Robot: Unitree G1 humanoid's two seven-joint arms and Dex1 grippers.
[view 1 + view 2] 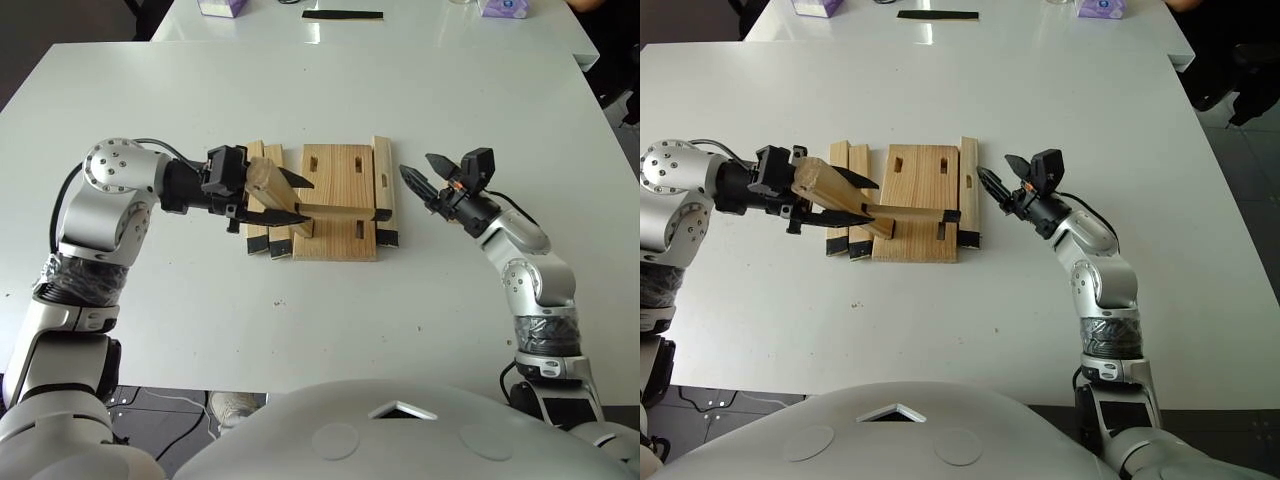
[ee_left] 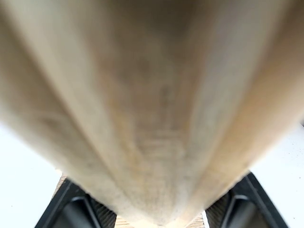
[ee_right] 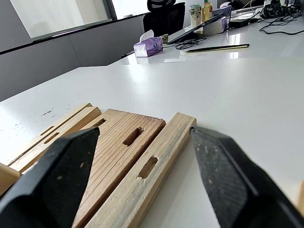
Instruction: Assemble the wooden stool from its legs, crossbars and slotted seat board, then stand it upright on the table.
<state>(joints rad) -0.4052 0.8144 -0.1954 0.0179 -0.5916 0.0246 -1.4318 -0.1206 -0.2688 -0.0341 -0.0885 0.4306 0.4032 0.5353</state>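
Item: left gripper point(image 1: 300, 200), with black fingers closed from both sides on a thick pale wooden post; whether this is a leg or a crossbar cannot be told. Position of post: slanting down to the flat, rectangular, slotted wooden seat board point(image 1: 335, 170), which lies on the white table point(image 1: 300, 90). The black-capped tip of another, thinner bar is close to the slotted wooden leg point(image 1: 381, 165) lying along the board's right edge; whether the tip touches the board cannot be told. Also on hand: a pair of slotted wooden legs point(image 1: 273, 160) lying flat against the board's left edge, partly beneath the left gripper. Item: right gripper point(image 1: 425, 172), with fingers point(image 3: 61, 180) spread wide and holding nothing, hovering just beside the right-edge leg. Hazards, as judged: the post is gripped near one end only, so its free length may swing or twist in the grip and miss its slot. Pressed in at a slant, it could jam, or lever the seat board up and push the loose legs out of line — nothing pins the board down. The right gripper, if it closes low, could nudge the near leg away rather than catch it — and a shifted leg would leave its slots off line with the bar.
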